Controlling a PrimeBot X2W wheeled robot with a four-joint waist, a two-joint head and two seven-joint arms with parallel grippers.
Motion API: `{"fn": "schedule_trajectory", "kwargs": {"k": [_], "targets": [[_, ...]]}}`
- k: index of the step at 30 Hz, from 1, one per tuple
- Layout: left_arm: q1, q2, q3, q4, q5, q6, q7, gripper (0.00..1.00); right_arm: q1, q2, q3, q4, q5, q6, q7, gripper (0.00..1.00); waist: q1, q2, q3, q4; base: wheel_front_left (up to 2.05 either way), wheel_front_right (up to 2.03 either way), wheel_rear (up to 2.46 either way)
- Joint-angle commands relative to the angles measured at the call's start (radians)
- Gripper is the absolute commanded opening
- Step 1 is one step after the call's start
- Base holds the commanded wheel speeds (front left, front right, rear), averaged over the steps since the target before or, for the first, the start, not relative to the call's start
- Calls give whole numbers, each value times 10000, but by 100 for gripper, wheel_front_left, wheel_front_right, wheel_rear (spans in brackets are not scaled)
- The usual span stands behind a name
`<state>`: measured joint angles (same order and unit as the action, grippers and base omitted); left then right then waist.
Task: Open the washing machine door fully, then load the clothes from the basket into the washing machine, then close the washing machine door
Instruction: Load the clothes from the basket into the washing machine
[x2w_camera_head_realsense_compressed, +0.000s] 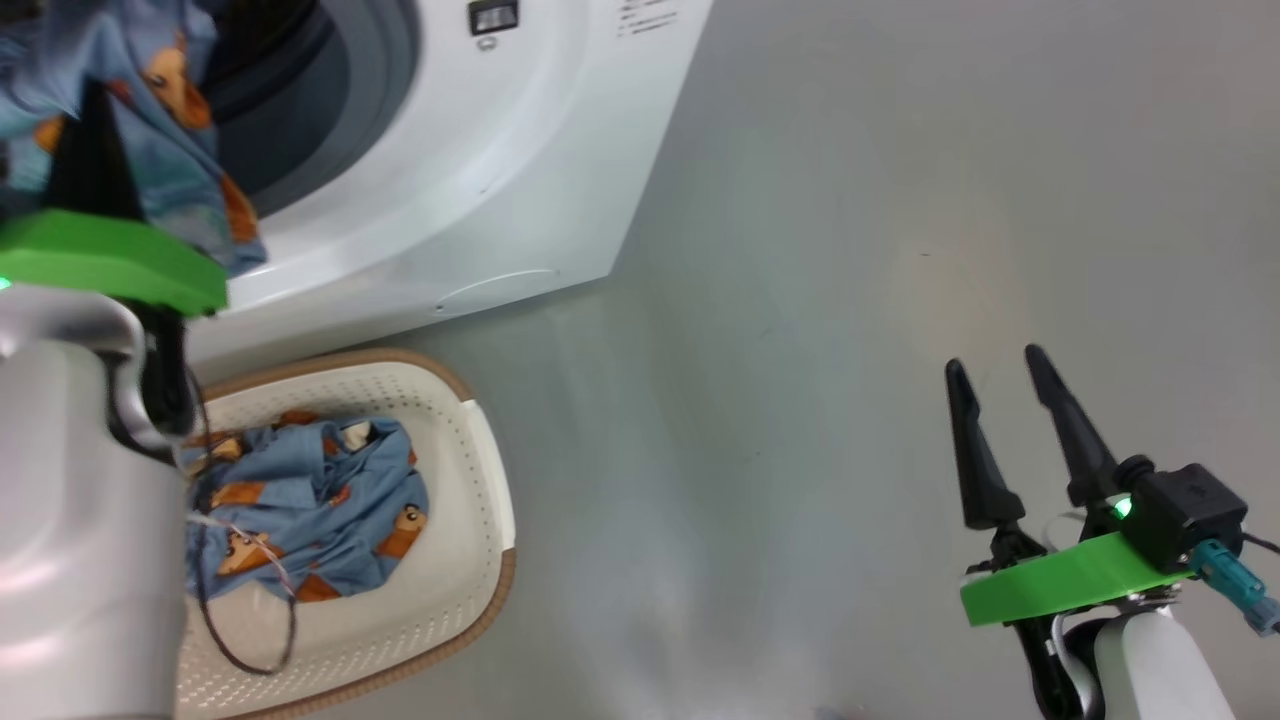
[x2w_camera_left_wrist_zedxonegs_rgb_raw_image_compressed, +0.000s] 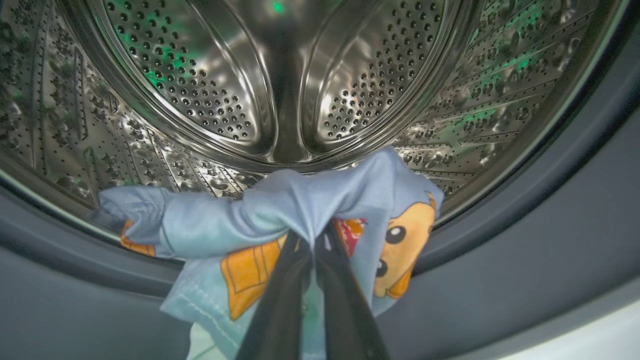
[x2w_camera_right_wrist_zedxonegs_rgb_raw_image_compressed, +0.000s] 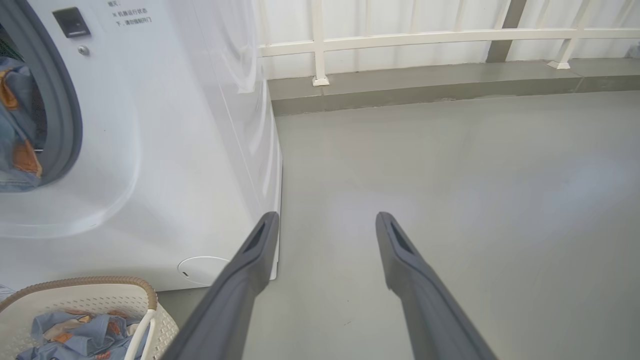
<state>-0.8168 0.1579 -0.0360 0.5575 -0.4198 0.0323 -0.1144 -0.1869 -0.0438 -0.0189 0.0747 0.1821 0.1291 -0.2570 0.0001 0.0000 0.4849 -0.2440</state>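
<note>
My left gripper (x2w_camera_left_wrist_zedxonegs_rgb_raw_image_compressed: 315, 232) is shut on a light blue garment (x2w_camera_left_wrist_zedxonegs_rgb_raw_image_compressed: 280, 220) printed with orange cartoon faces, held at the mouth of the washing machine (x2w_camera_head_realsense_compressed: 470, 180), just in front of the steel drum (x2w_camera_left_wrist_zedxonegs_rgb_raw_image_compressed: 280, 80) and over the grey gasket (x2w_camera_left_wrist_zedxonegs_rgb_raw_image_compressed: 525, 240). From the head, that garment (x2w_camera_head_realsense_compressed: 170, 130) hangs at the opening above my left wrist. More clothes (x2w_camera_head_realsense_compressed: 310, 510) lie in the cream basket (x2w_camera_head_realsense_compressed: 470, 570) on the floor below the machine. My right gripper (x2w_camera_head_realsense_compressed: 995, 365) stands open over bare floor, far right. The washing machine door is out of view.
Grey floor (x2w_camera_head_realsense_compressed: 850, 300) stretches to the right of the machine. In the right wrist view a white railing (x2w_camera_right_wrist_zedxonegs_rgb_raw_image_compressed: 400, 37) and a low kerb (x2w_camera_right_wrist_zedxonegs_rgb_raw_image_compressed: 425, 85) run along the far wall. A thin dark cable (x2w_camera_head_realsense_compressed: 250, 640) hangs from my left forearm over the basket.
</note>
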Motion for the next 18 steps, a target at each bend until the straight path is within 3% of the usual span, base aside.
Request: {"fn": "schedule_trajectory", "kwargs": {"k": [1, 11, 18], "targets": [[-239, 414, 228, -123, 82, 86, 17, 0, 199, -64, 250, -185, 59, 16, -48, 100, -1, 0, -8, -157, 0, 0, 0], [-2293, 1120, -188, 1890, 697, 82, -102, 0, 180, -64, 513, -169, 280, 16, -48, 100, -1, 0, 370, -757, 0, 0, 0], [-3731, 1942, -413, 3397, 1146, 76, -291, 0, 177, -64, 914, -120, 458, 16, -48, 100, -1, 0, 833, -1342, 0, 0, 0]]}}
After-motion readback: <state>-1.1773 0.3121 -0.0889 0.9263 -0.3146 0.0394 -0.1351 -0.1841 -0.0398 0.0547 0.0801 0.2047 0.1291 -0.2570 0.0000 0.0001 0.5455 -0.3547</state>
